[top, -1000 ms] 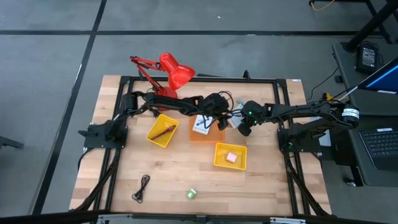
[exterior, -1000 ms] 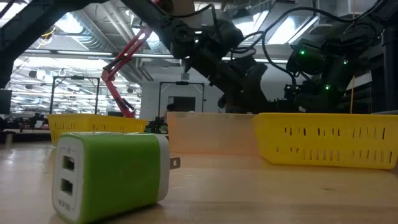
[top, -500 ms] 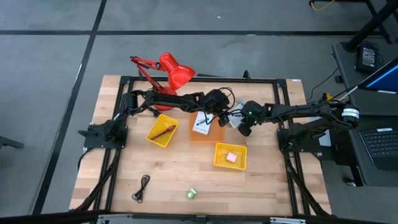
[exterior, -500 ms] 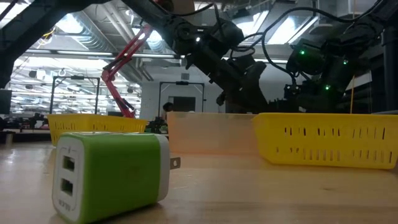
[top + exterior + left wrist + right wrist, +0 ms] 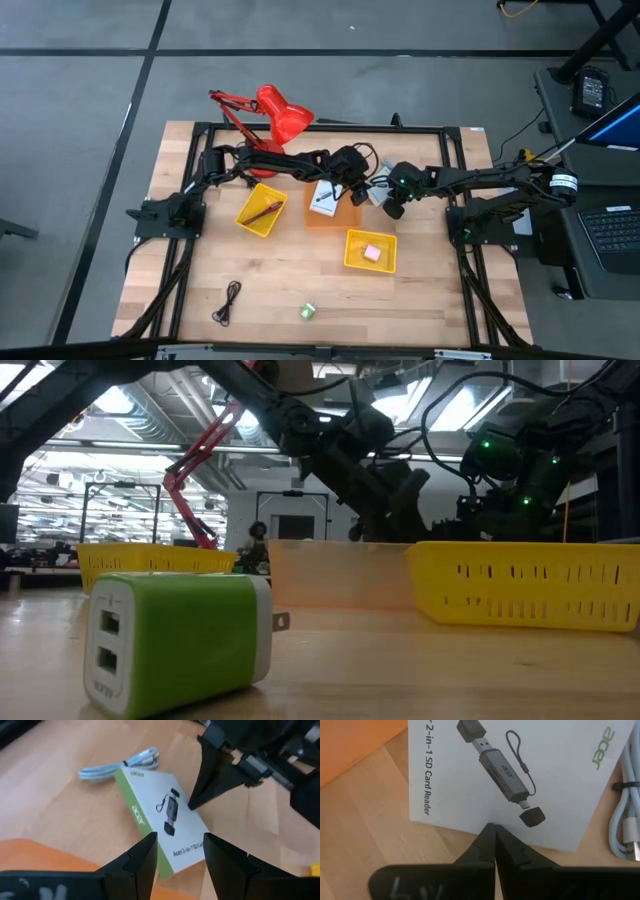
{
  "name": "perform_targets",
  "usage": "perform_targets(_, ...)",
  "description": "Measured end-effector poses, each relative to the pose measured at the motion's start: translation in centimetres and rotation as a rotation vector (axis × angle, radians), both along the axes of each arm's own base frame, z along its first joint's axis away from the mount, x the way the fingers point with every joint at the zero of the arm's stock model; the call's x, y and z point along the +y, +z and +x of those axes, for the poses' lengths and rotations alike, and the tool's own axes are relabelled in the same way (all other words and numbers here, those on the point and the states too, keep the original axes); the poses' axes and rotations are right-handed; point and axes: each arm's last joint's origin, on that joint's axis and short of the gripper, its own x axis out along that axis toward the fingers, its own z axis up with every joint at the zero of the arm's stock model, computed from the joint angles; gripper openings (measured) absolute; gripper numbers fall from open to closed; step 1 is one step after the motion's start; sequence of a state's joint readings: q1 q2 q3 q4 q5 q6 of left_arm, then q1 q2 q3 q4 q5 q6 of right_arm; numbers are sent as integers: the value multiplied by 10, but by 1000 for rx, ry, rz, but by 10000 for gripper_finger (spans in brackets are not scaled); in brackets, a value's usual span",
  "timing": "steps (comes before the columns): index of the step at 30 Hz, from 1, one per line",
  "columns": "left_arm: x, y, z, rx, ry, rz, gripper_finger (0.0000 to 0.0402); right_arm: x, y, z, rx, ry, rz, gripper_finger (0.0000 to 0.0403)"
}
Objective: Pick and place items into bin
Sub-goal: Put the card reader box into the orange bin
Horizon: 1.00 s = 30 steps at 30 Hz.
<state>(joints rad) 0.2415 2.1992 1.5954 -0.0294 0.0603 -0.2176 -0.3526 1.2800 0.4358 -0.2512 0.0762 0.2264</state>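
The left gripper [image 5: 177,857] is hanging with its fingers a little apart and nothing between them, above the white card reader box [image 5: 165,822] that is lying flat on the wooden table [image 5: 280,270] beside the orange bin [image 5: 325,215]. The right gripper [image 5: 493,842] is pointing down at that same box with its fingers pressed together and empty. A pale blue cable [image 5: 120,762] is lying coiled, touching the box's far end.
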Motion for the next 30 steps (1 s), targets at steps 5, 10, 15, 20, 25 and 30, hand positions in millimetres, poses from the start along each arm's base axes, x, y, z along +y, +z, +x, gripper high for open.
perform_targets(5, 3, 7, 5, 10, -13, -12, 155, 0, 0, 0, 0, 2, -2, 0)
perform_targets(10, 5, 10, 9, 77, -28, -6, 155, 0, 0, 0, -2, 3, -1, 0)
perform_targets(15, 10, 4, 13, 114, -14, -11, 155, 0, 0, 0, -2, 3, -2, 0)
perform_targets(20, 13, 0, 17, 100, -6, -18, 155, 0, 0, 0, 0, 7, -5, 0)
perform_targets(25, 15, -3, 17, 103, -10, -30, 155, 0, 1, 1, -4, 21, -14, 0)
perform_targets(30, 15, -3, 17, 102, -10, -30, 155, 0, 1, 1, -7, 23, -15, 0)
